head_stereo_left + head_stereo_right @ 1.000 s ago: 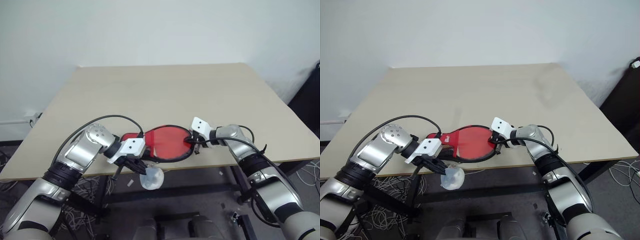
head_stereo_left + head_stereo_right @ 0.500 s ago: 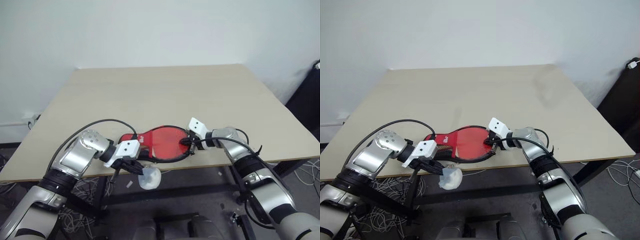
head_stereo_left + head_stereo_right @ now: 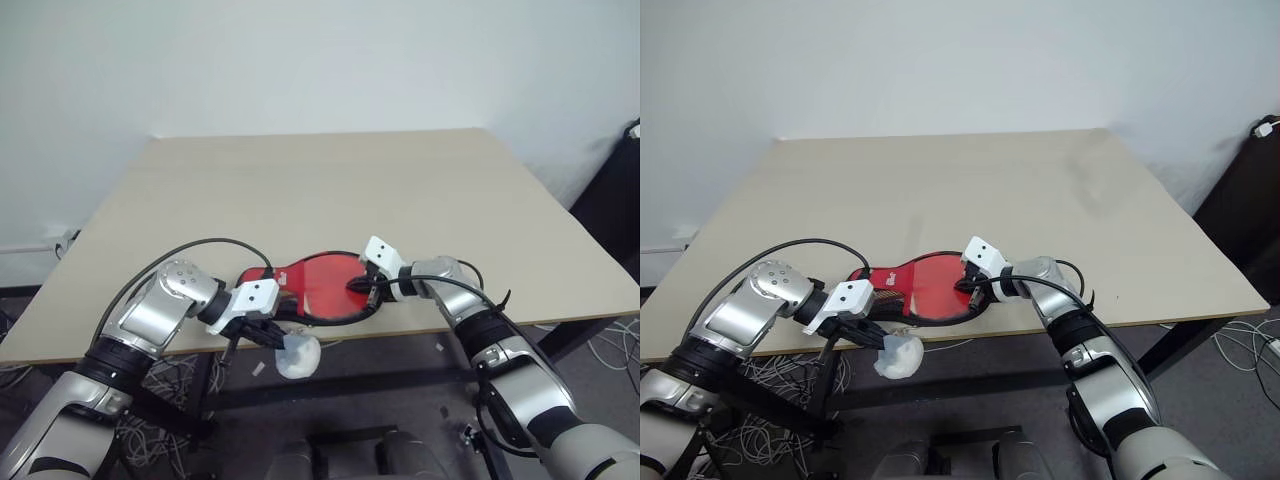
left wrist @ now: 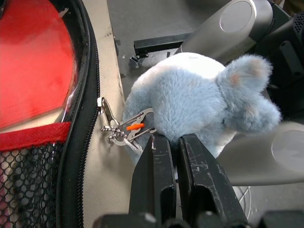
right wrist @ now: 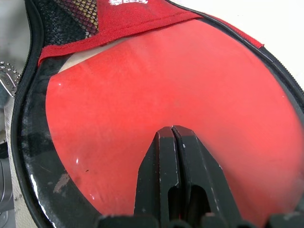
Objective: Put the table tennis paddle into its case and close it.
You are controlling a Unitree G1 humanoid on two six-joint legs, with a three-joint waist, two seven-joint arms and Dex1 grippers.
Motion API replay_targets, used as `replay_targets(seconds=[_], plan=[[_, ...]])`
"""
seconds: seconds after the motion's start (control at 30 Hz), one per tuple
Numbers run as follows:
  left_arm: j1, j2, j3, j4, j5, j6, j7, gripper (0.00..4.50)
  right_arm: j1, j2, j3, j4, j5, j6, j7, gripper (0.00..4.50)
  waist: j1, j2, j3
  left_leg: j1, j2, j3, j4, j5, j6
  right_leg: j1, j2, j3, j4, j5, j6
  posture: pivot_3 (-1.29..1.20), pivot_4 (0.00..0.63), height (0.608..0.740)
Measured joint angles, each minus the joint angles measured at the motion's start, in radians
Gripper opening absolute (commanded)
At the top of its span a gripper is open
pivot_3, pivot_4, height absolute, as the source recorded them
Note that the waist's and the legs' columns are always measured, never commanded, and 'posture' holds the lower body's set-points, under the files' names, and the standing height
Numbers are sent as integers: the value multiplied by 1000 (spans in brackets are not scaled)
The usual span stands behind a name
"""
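The case lies flat at the table's front edge, a black zip rim around a red face. The table tennis paddle shows as a round red face inside that rim; its handle end is covered by red fabric and black mesh. My right gripper is shut, its tips down on the red face near the right rim. A blue-grey plush charm hangs off the table edge, clipped to the zip pull. My left gripper is shut with its tips against the plush by its clasp.
The beige table stretches far behind the case. The case sits right at the front edge, with cables and floor below. A dark object stands off the table's right side.
My right gripper has slid left from the case's right rim onto the red face. The left gripper and the plush charm have stayed about where they were.
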Motion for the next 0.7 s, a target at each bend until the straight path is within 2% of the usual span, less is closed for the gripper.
replay_targets(seconds=[0.4, 0.7], plan=[[54, 50, 84, -76, -64, 156, 14, 14, -5, 10, 8, 9, -1, -5, -6, 0, -2, 0, 0, 1, 5, 0, 0, -2, -4, -1, 6, 2, 0, -1, 2, 0, 0, 740], [127, 125, 110, -131, -94, 166, 13, 14, -7, 22, 24, 8, 0, -21, -7, 0, -19, -1, -1, 1, 9, 0, 0, -6, -10, -2, 10, 3, 0, -2, -5, 0, 0, 740]])
